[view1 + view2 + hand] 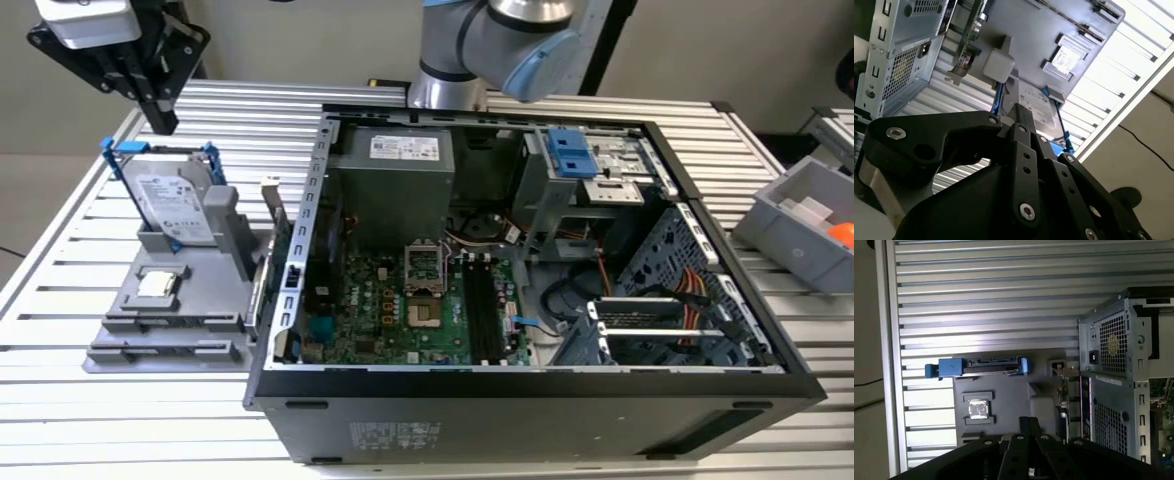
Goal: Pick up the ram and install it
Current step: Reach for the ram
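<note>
Slatted metal table (134, 420) fills the exterior view. Open PC case (534, 400) sits mid-table and holds the motherboard (400, 310), power supply (394, 165), a drive cage with blue latch (577, 152) and loose cables. On the exterior view's left, a grey fixture (160, 330) holds the hard drive (174, 200) in its blue-handled frame, a small square chip (156, 284), and the ram (275, 225), a thin stick in the slotted holders at the fixture's near end. Grey bin (801, 215) at the exterior view's right holds an orange item (841, 235). Gripper (162, 122) hangs above the fixture's far end, well apart from the ram, fingers pressed together, nothing held. Second wrist view: gripper (1023, 111) linkage up close, tips together over the hard drive (1036, 107), chip (1066, 59) beyond. First wrist view adds the case's rear vents and power socket (1093, 357), with fixture, drive frame and chip (977, 408) seen from above.
</note>
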Motion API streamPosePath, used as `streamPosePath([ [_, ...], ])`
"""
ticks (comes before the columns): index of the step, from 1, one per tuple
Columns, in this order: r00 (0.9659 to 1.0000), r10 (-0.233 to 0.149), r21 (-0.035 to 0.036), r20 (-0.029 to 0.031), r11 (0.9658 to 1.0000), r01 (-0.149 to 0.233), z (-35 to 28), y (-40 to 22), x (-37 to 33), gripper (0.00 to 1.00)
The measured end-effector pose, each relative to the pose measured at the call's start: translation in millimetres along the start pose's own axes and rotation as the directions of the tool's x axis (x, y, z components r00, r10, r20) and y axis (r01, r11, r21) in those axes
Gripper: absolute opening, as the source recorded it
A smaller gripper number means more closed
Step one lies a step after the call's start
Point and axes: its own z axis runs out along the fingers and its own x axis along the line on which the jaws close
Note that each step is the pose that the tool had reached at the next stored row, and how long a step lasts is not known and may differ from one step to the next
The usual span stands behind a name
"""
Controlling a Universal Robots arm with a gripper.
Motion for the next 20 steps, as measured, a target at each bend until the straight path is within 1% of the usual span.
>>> streamPosePath([
  [3,1.0000,-0.001,0.0000,-0.0001,1.0000,0.001,-0.1,-0.3,4.0,0.00],
  [8,1.0000,-0.004,0.0000,-0.0003,1.0000,0.004,-0.2,-0.5,8.0,0.00],
  [11,1.0000,-0.007,-0.0001,-0.0004,1.0000,0.007,-0.3,-0.9,13.3,0.00],
  [13,1.0000,-0.008,-0.0002,-0.0004,1.0000,0.008,-0.3,-1.0,15.6,0.00],
  [16,0.9999,-0.010,-0.0002,-0.0005,0.9999,0.010,-0.4,-1.2,17.4,0.00],
  [20,0.9999,-0.010,-0.0002,-0.0005,0.9999,0.010,-0.4,-1.2,17.6,0.00],
])
